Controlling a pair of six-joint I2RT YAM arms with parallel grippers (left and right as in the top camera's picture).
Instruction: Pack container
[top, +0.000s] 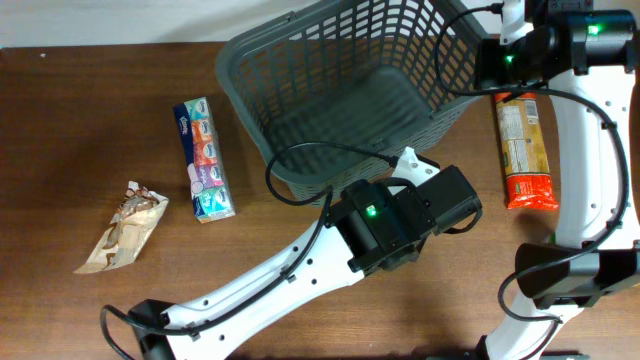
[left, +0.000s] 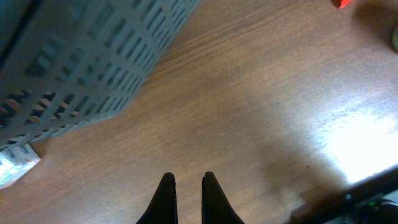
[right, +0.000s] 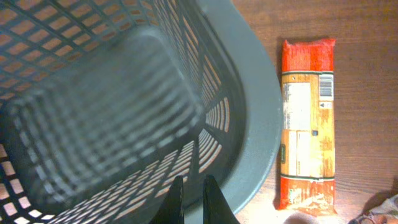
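Brown wood-grain table (top: 60, 120), with a bright glare patch in the left wrist view. From overhead the arms hide both claws, and the frame edge cuts off the container's (top: 262, 110) far rim. It sits at the table's far middle, only its bare bottom showing inside. The left gripper (left: 185, 199) hangs over wood just beside its lattice wall, the right gripper (right: 191, 200) above its rim, both with fingers nearly together, gripping nothing. An orange packet (right: 307, 121) lies just right of it
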